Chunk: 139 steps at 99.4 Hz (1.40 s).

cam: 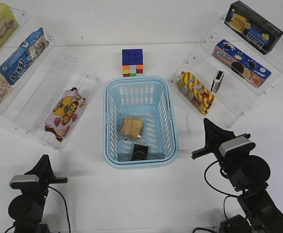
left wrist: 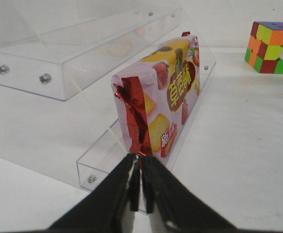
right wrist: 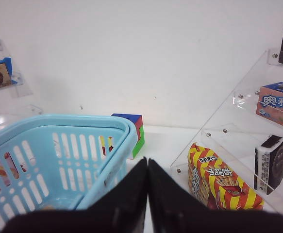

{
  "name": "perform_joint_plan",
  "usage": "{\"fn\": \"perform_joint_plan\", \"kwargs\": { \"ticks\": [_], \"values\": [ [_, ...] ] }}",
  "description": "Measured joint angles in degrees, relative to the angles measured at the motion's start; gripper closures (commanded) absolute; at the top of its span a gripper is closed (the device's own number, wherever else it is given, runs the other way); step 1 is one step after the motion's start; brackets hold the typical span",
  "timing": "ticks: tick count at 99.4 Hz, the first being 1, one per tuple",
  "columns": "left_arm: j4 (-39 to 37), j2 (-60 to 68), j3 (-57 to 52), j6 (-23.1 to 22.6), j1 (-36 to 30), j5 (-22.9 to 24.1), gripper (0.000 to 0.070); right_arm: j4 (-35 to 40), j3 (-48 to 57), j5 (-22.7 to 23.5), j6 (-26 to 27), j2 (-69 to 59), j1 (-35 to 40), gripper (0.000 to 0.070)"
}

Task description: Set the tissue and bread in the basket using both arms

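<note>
The light blue basket (cam: 113, 104) stands in the middle of the table. The bread (cam: 131, 127), golden-tan in clear wrap, lies on its slotted bottom. The black tissue pack (cam: 141, 153) lies in the basket too, near its front wall. My left gripper (cam: 45, 161) is shut and empty at the front left, well apart from the basket; the left wrist view shows its fingertips together (left wrist: 141, 162). My right gripper (cam: 207, 124) is shut and empty, just right of the basket; in the right wrist view (right wrist: 147, 162) it sits beside the basket's rim (right wrist: 83, 124).
Clear acrylic shelves stand on both sides. A pink strawberry snack bag (cam: 65, 113) lies on the left lower shelf, also in the left wrist view (left wrist: 158, 107). A red-and-yellow snack bag (cam: 195, 91) and a second small black-and-white pack (cam: 218, 81) sit right. A colour cube (cam: 132, 62) stands behind the basket.
</note>
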State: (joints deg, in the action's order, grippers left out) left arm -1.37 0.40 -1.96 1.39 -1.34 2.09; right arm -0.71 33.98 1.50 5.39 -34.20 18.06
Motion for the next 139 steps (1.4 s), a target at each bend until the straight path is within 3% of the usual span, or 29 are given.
{"fn": "perform_joint_plan", "kwargs": {
  "ticks": [89, 108, 119, 139],
  "values": [
    [2.0, -0.1, 0.0, 0.2, 0.0, -0.6, 0.0699, -0.2, 0.0, 0.0, -0.1, 0.0, 0.0, 0.0695],
    [2.0, -0.1, 0.0, 0.3, 0.0, -0.6, 0.0699, -1.6, -2.1, -0.2, -7.7, 1.3, -1.4, 0.0695],
    [2.0, -0.1, 0.0, 0.3, 0.0, -0.6, 0.0699, -3.1, -9.9, -0.2, -13.2, 6.5, -3.8, 0.0696],
    [2.0, -0.1, 0.0, 0.3, 0.0, -0.6, 0.0699, -1.1, -25.8, -0.3, -16.2, 20.3, -9.5, 0.0696]
  ]
}}
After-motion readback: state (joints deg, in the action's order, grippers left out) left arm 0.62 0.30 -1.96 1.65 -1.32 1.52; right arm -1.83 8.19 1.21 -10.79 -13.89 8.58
